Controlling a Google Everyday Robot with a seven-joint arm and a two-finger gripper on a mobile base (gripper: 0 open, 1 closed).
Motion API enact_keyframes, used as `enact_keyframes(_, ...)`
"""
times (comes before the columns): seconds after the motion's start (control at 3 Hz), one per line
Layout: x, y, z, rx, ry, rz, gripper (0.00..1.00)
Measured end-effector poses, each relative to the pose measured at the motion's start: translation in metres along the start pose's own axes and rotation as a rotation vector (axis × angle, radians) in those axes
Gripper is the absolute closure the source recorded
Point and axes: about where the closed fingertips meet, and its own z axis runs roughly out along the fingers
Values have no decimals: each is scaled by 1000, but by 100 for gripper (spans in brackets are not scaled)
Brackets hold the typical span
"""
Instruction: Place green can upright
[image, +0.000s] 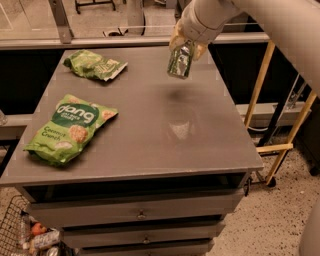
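The green can (180, 61) is small and shiny with a silver rim. It hangs nearly upright, slightly tilted, in the air above the far right part of the grey table (150, 145). My gripper (186, 46) comes down from the upper right and is shut on the can's upper part. The can's shadow lies on the table top just below it.
A flat green "dang" snack bag (70, 129) lies at the table's left front. A smaller wrinkly green snack bag (94, 65) lies at the far left. Drawers sit under the table top. A yellow-framed rack (280, 115) stands to the right. A wire basket (25, 235) is at the lower left.
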Motion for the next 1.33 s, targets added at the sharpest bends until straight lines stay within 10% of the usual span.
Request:
enact_keyframes(0.67, 3, 9, 33, 40, 10, -308, 100)
enact_keyframes(1.33, 4, 10, 37, 64, 37, -335, 100)
